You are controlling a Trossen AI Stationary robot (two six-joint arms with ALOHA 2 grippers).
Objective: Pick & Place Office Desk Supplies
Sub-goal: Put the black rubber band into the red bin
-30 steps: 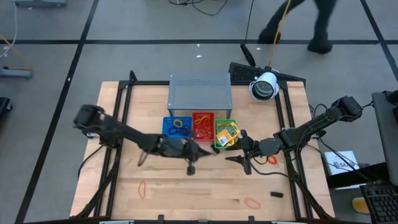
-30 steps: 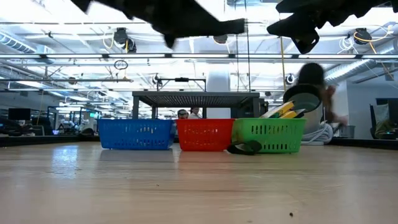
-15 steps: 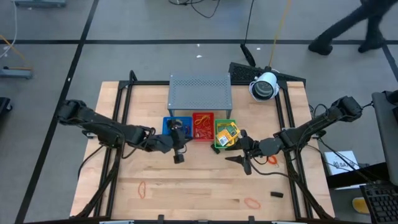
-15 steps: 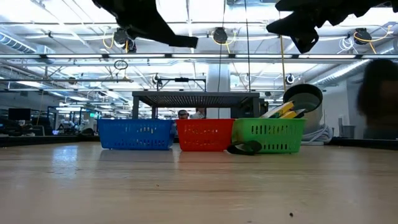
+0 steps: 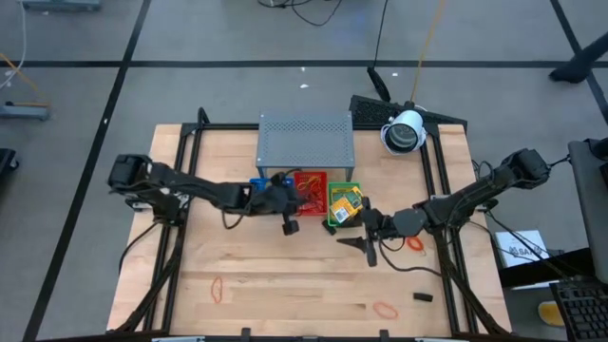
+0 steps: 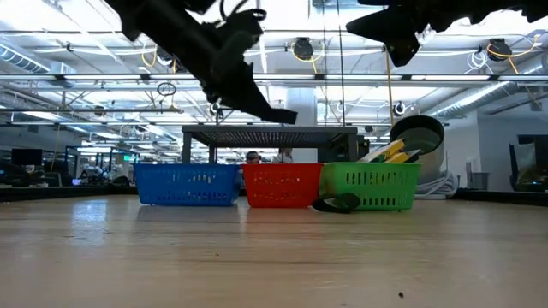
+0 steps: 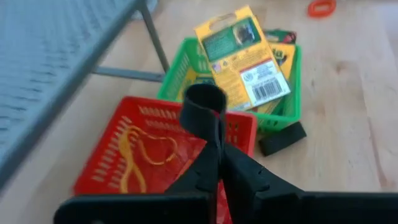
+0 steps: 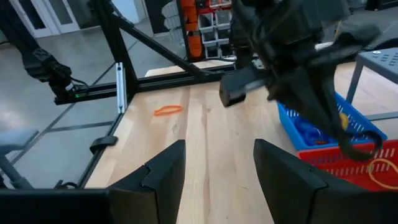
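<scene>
Overhead, the left gripper (image 5: 289,224) is hanging just in front of the red tray (image 5: 311,193), near the centre of the frame, with its fingers pinched together on a small black ring (image 7: 203,104), which the left wrist view shows standing up between the fingertips. In that same view the red tray is lying below the ring and is holding a loop of orange rubber band (image 7: 144,151), while the green tray (image 7: 292,93) is sitting in the upper middle with a yellow-and-green packet (image 7: 244,57) leaning across its rim. The right gripper (image 5: 369,249) is hovering right of centre in the high view, below the green tray, its fingers about half open and holding nothing. Loose supplies are lying on the wooden table (image 5: 285,285): an orange band (image 5: 217,289) at lower left, another (image 5: 385,309) at lower right, and a small black piece (image 5: 422,297) near it.
</scene>
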